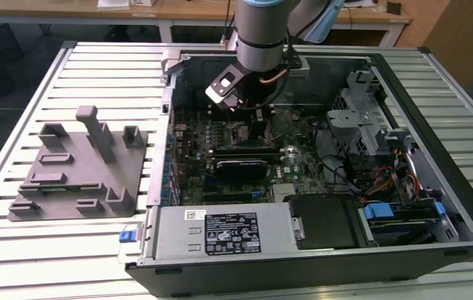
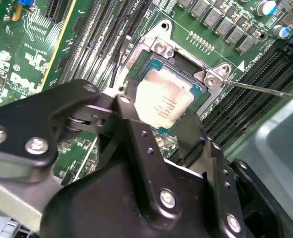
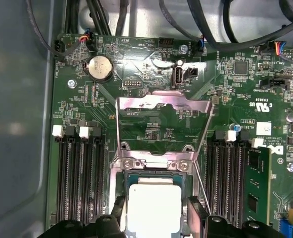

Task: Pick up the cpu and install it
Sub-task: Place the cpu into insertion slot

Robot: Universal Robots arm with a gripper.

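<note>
The pale slatted metal table (image 1: 53, 250) carried the open black desktop computer case (image 1: 320, 269), its green motherboard (image 3: 151, 74) exposed. Inside, the arm's black two-fingered gripper (image 2: 156, 119) hung over the metal-framed processor socket (image 2: 161, 47), its fingers clamped on opposite edges of the small square silvery-topped cpu (image 2: 163, 101), which sat at the socket's open seat; whether it rested there I could not tell

The fixture (image 1: 78, 169) lies on the counter (image 1: 53, 262) at the exterior view's left of the computer case (image 1: 470, 206). Inside the case, the cpu (image 3: 154, 208) sits over the socket (image 2: 183, 62) on the motherboard (image 3: 151, 124), clasped in the hand (image 3: 156, 218).
</note>
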